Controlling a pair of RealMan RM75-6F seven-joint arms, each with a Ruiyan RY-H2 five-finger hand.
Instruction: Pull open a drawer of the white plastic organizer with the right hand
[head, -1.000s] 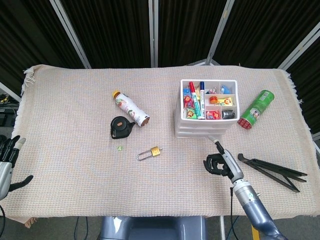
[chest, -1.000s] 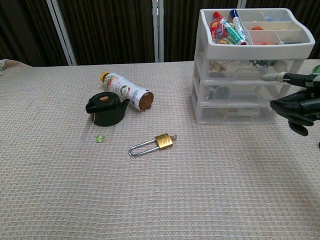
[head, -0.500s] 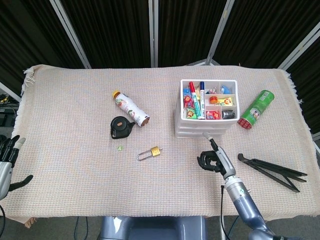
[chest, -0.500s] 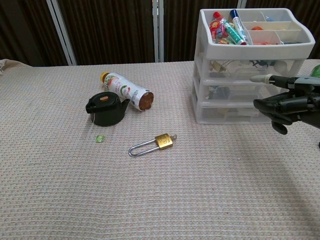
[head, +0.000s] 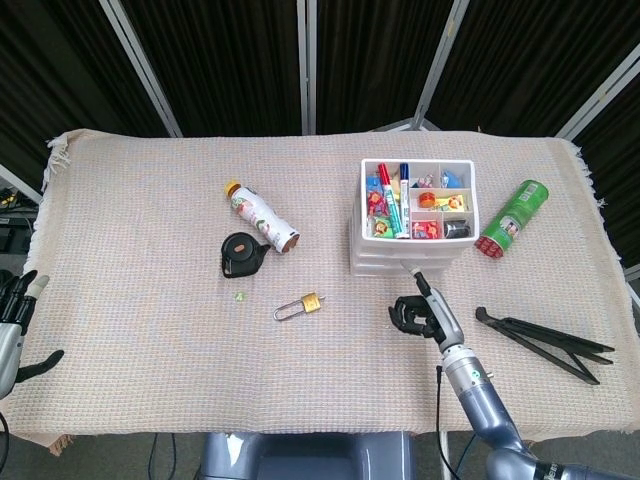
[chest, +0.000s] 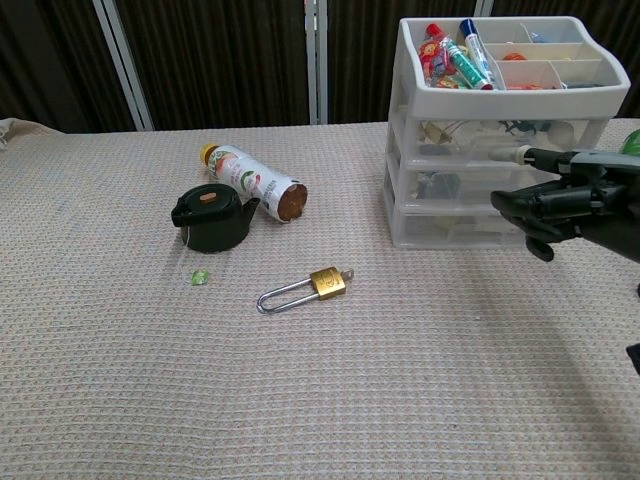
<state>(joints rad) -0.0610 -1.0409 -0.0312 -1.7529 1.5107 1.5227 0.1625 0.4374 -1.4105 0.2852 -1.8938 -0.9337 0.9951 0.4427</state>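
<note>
Right hand (chest: 560, 205) hangs in front of the organizer (chest: 500, 140) at table's right-rear, one finger out toward the drawers (chest: 470, 175), rest curled, holding nothing. Should hook a drawer lip w/ fingertip, then pull straight back, slow, so organizer doesn't slide.

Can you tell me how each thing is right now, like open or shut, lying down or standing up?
white organizer: upright, drawers all shut.
right hand: in front of the drawers, one finger pointing out, others curled, holding nothing.
left hand: at the table edge, fingers apart.
padlock: lying flat.
bottle: on its side.
green can: on its side.
black tongs: lying flat.
</note>
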